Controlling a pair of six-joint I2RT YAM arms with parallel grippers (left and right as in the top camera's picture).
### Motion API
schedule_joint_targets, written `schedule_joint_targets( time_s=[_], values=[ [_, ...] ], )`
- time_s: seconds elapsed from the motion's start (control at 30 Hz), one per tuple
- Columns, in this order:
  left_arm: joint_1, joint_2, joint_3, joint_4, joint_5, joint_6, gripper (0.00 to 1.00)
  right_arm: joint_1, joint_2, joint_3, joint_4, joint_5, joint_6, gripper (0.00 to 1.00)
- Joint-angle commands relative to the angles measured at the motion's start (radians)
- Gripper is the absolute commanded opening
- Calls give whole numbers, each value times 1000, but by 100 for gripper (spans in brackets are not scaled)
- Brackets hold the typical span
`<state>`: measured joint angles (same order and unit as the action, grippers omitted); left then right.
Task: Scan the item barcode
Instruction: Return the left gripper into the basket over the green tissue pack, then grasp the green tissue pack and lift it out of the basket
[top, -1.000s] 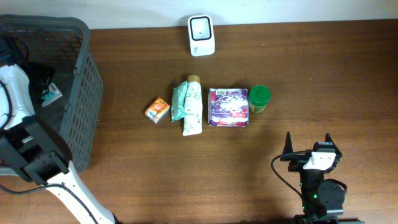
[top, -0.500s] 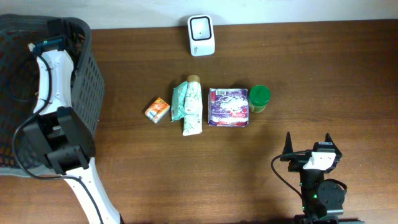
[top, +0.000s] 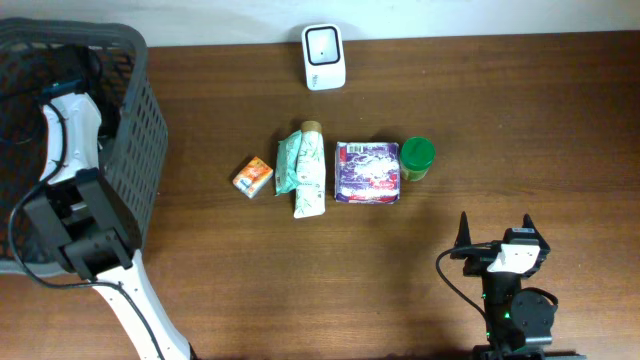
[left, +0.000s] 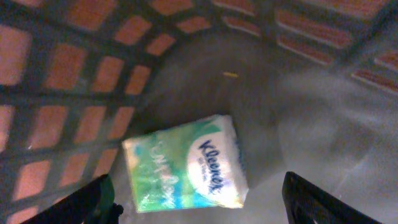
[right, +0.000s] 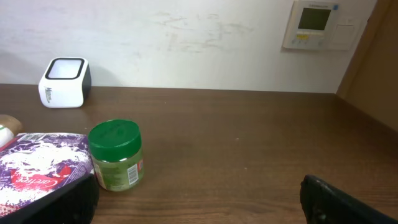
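We see basket at left of table, tissues in it. Scanner at back. Mid-table row, left to right: box, two pouches, packet, jar.

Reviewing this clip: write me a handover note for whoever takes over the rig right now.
Left gripper: open, in the basket over the Kleenex pack lying on its floor.
Right gripper: open, empty, at the near table edge.
Scanner at the far edge; orange box, green pack, green-white pack, purple packet, green-lidded jar in a row mid-table.
Done: one pack binned.
Left: five items on the table to scan.
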<state>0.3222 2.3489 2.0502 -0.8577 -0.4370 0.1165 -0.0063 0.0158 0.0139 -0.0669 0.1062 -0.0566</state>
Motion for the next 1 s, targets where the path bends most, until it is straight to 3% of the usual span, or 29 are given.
schedule_joint_targets(
  time_s=[0.0, 0.07, 0.13, 0.2, 0.27, 0.3, 0.4, 0.53, 0.7, 0.73, 0.83, 0.97],
  values=[
    [-5, 76, -6, 31, 31, 139, 84, -7, -5, -8, -4, 2, 1, 98],
    [-5, 91, -6, 31, 31, 147, 84, -7, -5, -8, -4, 2, 1, 98],
    [-2, 114, -6, 32, 30, 148, 75, -7, -5, -8, -4, 2, 1, 98],
    [3, 132, -6, 39, 30, 148, 53, -7, -5, -8, -4, 2, 1, 98],
    [6, 138, -6, 47, 29, 147, 46, -7, -5, -8, -4, 2, 1, 98],
    [10, 138, -6, 60, 27, 147, 31, -7, -5, -8, -4, 2, 1, 98],
    [10, 138, -6, 119, -69, 147, 33, -7, -5, -8, -4, 2, 1, 98],
    [19, 140, -6, 150, -27, 191, 62, -7, -5, -8, -4, 2, 1, 98],
    [47, 144, -6, 99, 82, 195, 51, -7, -5, -8, -4, 2, 1, 98],
    [49, 144, -6, 85, 106, 194, 45, -7, -5, -8, -4, 2, 1, 99],
    [50, 144, -6, 56, 108, 192, 0, -7, -5, -8, -4, 2, 1, 98],
    [46, 93, 0, 48, 82, 97, 0, -7, -5, -8, -4, 2, 1, 98]
  ],
)
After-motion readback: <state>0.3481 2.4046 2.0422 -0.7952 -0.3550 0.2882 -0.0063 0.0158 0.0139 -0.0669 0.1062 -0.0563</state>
